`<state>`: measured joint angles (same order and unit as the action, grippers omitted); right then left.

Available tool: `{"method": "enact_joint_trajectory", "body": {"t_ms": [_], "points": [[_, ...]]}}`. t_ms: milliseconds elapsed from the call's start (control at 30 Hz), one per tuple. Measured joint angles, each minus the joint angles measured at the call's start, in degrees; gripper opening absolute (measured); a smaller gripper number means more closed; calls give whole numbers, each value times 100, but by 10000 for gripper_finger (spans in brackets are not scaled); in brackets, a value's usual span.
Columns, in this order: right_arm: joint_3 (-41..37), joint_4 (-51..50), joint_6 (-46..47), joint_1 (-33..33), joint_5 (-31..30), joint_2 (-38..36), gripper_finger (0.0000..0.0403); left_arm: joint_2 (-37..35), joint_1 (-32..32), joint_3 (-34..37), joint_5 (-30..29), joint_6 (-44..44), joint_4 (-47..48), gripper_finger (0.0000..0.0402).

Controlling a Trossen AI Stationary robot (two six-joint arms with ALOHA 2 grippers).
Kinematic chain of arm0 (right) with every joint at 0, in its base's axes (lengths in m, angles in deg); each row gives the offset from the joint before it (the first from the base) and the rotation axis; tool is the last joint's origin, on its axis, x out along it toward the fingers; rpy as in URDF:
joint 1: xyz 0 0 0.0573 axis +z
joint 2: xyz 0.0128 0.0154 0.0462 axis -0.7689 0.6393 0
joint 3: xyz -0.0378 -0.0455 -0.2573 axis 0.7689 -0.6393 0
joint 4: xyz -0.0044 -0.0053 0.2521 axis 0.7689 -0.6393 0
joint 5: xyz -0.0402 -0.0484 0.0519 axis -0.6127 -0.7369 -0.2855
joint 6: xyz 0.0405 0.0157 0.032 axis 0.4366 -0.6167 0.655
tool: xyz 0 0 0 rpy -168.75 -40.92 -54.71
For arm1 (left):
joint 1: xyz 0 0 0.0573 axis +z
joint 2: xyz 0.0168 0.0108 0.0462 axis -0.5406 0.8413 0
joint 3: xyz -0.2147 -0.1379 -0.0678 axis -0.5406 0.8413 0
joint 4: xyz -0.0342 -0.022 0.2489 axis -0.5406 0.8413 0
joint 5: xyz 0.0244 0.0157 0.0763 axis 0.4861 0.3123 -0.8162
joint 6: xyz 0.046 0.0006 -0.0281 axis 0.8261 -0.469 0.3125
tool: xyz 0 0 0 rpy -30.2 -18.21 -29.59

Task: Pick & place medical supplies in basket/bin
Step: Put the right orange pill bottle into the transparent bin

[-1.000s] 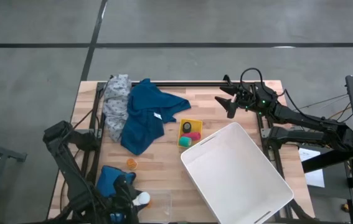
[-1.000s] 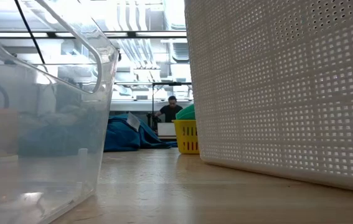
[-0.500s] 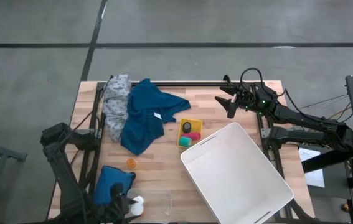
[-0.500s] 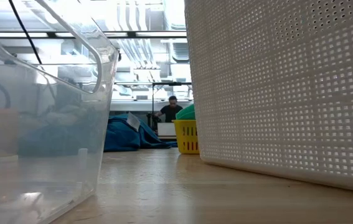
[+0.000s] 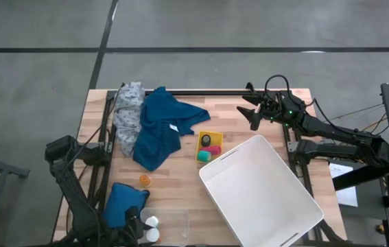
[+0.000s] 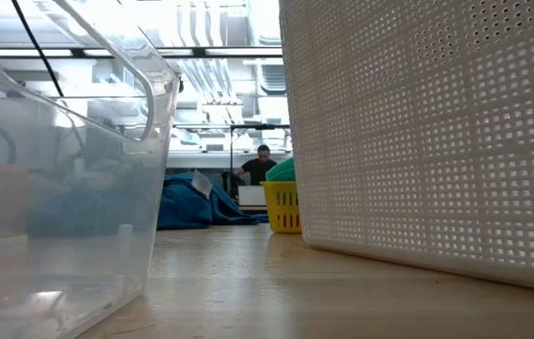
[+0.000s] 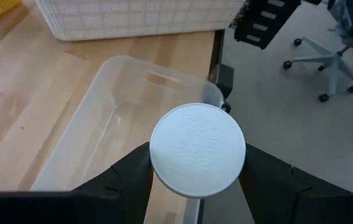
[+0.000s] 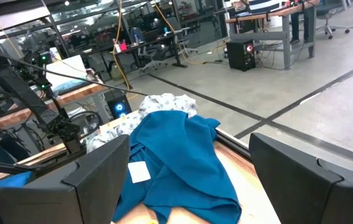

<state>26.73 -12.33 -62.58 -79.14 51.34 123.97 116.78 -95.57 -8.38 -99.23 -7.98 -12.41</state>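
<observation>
White bottle (image 7: 197, 150) being gripped cap-up between left gripper (image 7: 195, 180) fingers, over clear plastic bin (image 7: 101, 130) at table's near edge. Blue padded pouch (image 5: 122, 202) lying just beside; second white bottle (image 5: 152, 221) lying in bin. Embossed cap lettering not being resolved. Right gripper (image 5: 252, 111) being held wide open, empty, at far edge, near yellow basket (image 5: 209, 146), white basket (image 5: 263, 192).

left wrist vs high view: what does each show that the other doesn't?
Left wrist only: the left claw shut on a white bottle, held over the clear bin, with an office chair beyond the table.

High view only: right claw open over the table's far edge, blue garment, grey dotted cloth, orange pill bottle.

Both: the bottle, clear bin, white basket, yellow basket.
</observation>
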Motion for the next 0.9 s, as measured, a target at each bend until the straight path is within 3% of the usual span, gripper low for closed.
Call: {"method": "enact_joint_trajectory", "body": {"t_ms": [567,900], "points": [[0,0,0,0,0,4,325,0,-7,694,388,-44,-560,214],[0,0,0,0,0,4,325,0,-22,1259,412,-49,-1417,214]]}}
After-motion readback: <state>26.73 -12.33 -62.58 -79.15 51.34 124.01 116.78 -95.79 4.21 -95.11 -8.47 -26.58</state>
